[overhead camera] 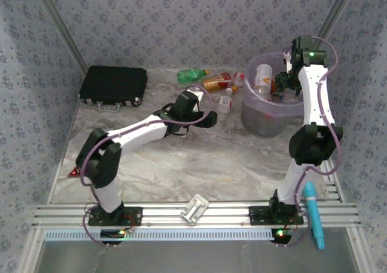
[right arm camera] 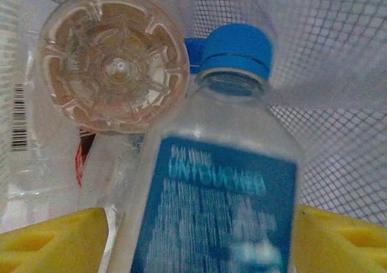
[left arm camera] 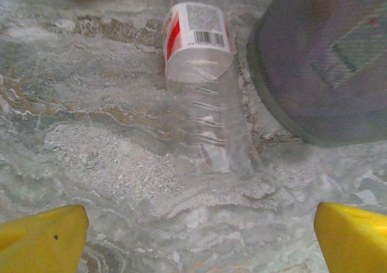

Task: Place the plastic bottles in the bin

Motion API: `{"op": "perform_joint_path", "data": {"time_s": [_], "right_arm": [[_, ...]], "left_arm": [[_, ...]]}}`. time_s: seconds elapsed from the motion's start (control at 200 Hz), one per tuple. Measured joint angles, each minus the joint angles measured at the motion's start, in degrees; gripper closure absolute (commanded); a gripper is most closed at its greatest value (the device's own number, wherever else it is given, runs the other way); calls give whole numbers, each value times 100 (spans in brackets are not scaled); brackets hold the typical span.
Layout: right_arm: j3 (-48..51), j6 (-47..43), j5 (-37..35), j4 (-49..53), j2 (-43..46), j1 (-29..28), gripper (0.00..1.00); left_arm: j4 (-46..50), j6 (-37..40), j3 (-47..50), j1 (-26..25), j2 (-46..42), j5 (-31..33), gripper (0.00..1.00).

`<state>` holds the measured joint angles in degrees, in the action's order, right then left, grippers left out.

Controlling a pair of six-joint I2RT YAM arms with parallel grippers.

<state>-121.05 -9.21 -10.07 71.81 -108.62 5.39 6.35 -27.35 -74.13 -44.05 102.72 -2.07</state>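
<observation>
Marbled table (overhead camera: 181, 164) is holding a green bottle (overhead camera: 192, 75) and an orange bottle (overhead camera: 215, 84) at its far edge. L gripper (left arm camera: 199, 224) is hovering w/ fingers spread wide near a clear bottle (left arm camera: 202, 85) lying just beside the bin (left arm camera: 326, 61). R gripper (right arm camera: 199, 224) is reaching inside the bin, fingers flanking a blue-capped bottle (right arm camera: 211, 182); pinching it or not, can't tell.

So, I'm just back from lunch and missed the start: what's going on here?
The right gripper is inside the bin with a blue-capped bottle between its fingers; whether it grips it is unclear. The left gripper, fingers open, hovers over a clear bottle lying on the table beside the bin. A green bottle and others lie farther back.
</observation>
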Motion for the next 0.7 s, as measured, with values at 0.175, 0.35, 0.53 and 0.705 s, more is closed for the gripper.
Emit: {"op": "perform_joint_path", "data": {"time_s": [0.175, 0.35, 0.53, 0.705], "right_arm": [[-120, 151, 157, -15, 472, -17, 14], [-195, 387, 229, -52, 1150, -50, 13], [332, 651, 708, -387, 2020, -63, 13], [1102, 986, 1510, -833, 2844, -94, 14]], "left_arm": [[15, 129, -568, 0, 761, 0, 6], [37, 214, -1156, 0, 1397, 0, 4], [131, 256, -1709, 0, 1943, -4, 3], [190, 269, -2015, 0, 2356, -129, 6]]}}
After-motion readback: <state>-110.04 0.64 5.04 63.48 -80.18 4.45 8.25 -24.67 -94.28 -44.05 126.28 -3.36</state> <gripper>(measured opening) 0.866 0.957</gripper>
